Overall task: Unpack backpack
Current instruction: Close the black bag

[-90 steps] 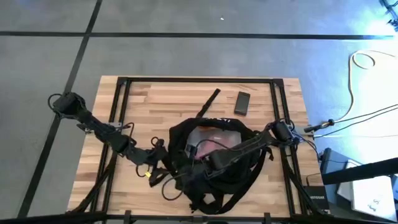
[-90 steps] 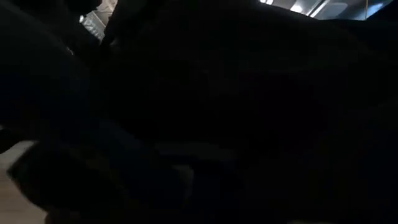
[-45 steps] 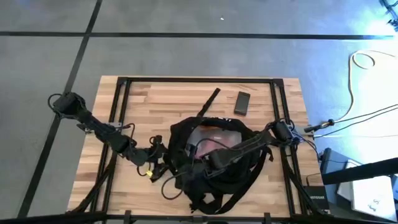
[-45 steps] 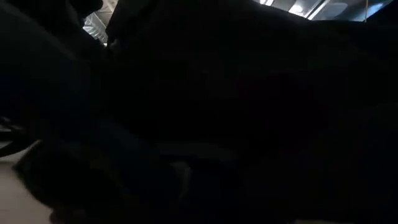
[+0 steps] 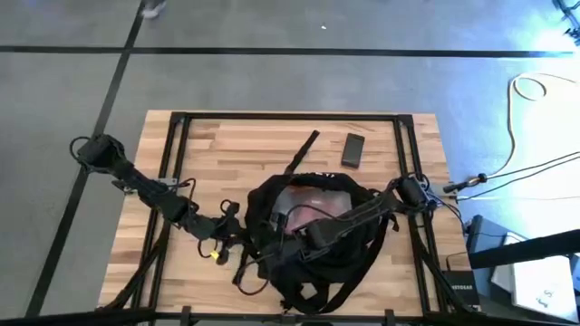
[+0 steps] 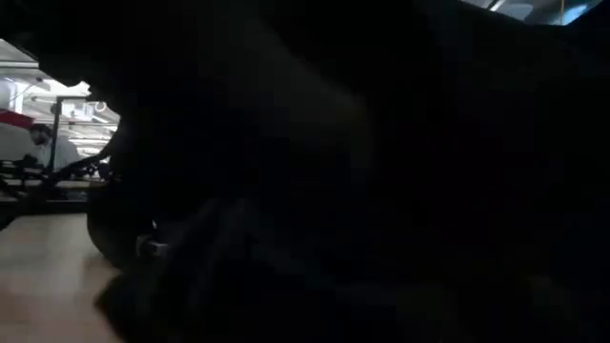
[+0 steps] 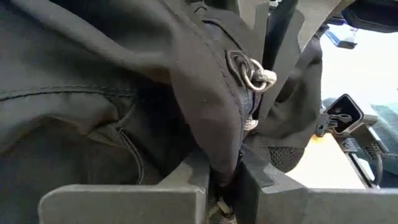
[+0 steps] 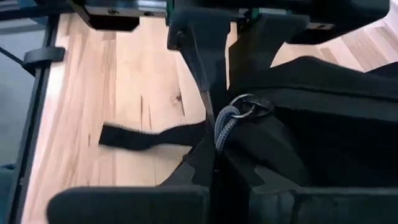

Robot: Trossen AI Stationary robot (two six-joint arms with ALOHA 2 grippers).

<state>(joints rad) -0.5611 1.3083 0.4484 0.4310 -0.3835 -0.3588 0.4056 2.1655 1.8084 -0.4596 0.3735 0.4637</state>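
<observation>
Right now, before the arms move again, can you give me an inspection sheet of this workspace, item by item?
Surface: wooden table, black frame rails along its edges.
Job's things: black backpack near the front edge, top open, a light pouch showing inside.
Clutter: dark flat device and a loose black strap behind the backpack.
Grippers: left gripper jaws shut on the backpack's fabric beside a zipper ring; right gripper jaws shut on a zipper pull cord.
Cables: white cable and dark leads on the floor, right of the table.
Surroundings: grey floor with black lines.
</observation>
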